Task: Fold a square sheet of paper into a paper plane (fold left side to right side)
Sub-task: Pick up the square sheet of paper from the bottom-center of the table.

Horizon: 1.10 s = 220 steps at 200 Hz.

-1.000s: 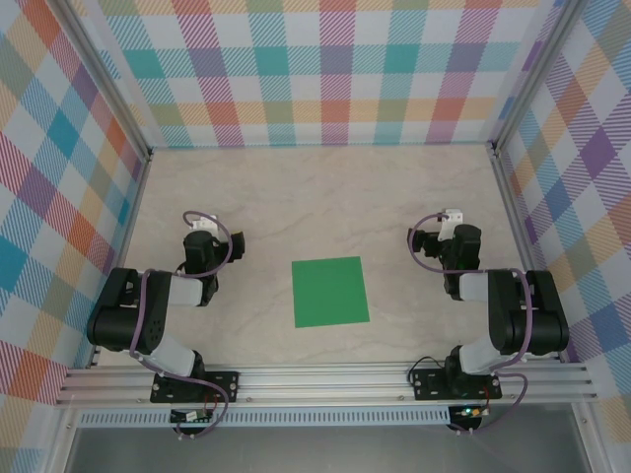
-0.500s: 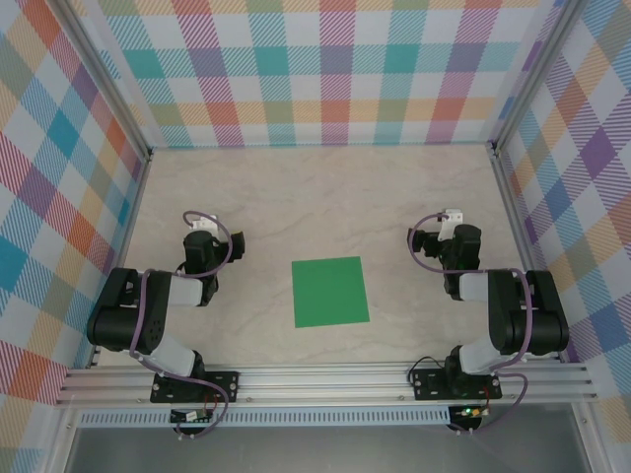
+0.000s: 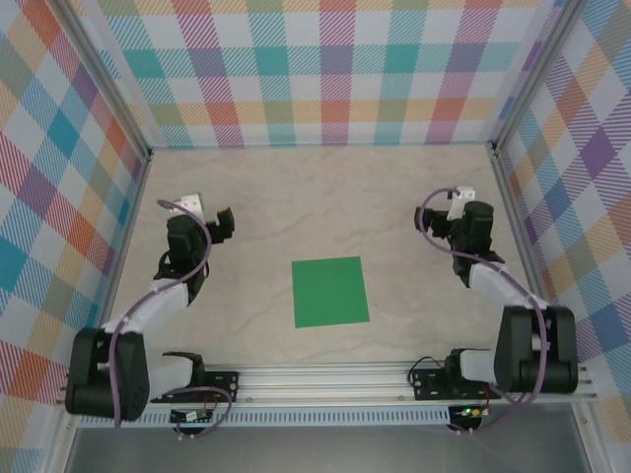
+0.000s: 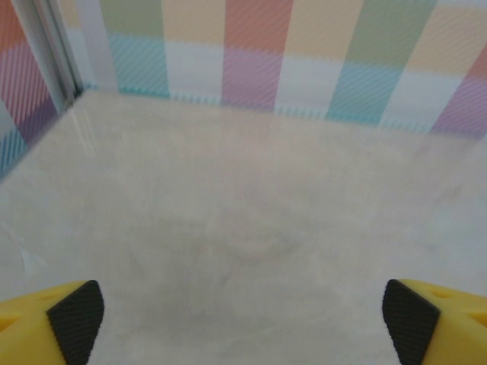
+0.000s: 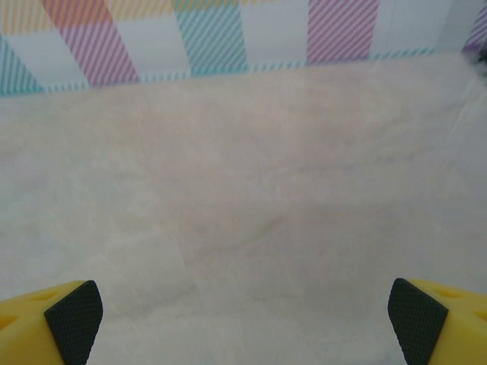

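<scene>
The square sheet of paper (image 3: 330, 292) lies flat and unfolded on the marble-patterned tabletop (image 3: 325, 187). It is bright green and plain, and sits roughly midway between the two arms and closer to the aluminium rail (image 3: 325, 378) at the near edge than to the back wall. Nothing touches it. The left arm (image 3: 148, 305) reaches forward along the left side of the table. The left gripper (image 4: 242, 323) is held well apart from the sheet, off to its left and a little farther back than its far edge. In the left wrist view its yellow fingers (image 4: 34, 327) with black pads stand at opposite corners of the picture, spread wide, with only bare table between them. The right arm (image 3: 498, 286) reaches forward on the other side in the same way. The right gripper (image 5: 245, 319) is also well clear of the paper, to its right and slightly behind it, with its jaws spread wide over bare table and holding nothing. Pastel checked walls (image 3: 325, 69) enclose the table on three sides.
</scene>
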Motion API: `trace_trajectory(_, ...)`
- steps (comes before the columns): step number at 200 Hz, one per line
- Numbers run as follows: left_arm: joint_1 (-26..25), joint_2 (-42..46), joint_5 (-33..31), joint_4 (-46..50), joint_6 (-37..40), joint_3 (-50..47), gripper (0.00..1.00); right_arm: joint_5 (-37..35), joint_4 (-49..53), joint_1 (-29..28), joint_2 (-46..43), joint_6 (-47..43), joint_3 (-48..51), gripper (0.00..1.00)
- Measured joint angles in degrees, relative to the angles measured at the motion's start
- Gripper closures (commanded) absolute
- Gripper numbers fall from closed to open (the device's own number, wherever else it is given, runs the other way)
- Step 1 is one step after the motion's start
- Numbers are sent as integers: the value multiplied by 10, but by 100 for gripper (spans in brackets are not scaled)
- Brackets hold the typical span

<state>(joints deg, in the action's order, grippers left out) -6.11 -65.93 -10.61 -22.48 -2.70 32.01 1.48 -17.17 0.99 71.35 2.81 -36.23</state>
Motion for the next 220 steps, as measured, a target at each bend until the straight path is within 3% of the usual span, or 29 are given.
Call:
trace_trajectory(25,-54,20,-5,92,-40,87,0,0,107,0,-73,39,-61,0)
trace_trajectory(63,-238,-54,13,290,-78,186,0,58,275,-8,-104,120,-92,0)
trace_trajectory(104,-367,-85,89,432,-148,207,0,96,425,-95,-96,167,-92,0)
trace_trajectory(140,-407,-111,147,486,-201,205,0,82,473,-204,-52,203,-93,0)
trace_trajectory(169,-415,-144,197,478,-238,189,0,56,486,-289,54,223,-130,0)
trace_trajectory(220,-419,-192,251,423,-288,162,0,8,483,-354,233,238,-256,0)
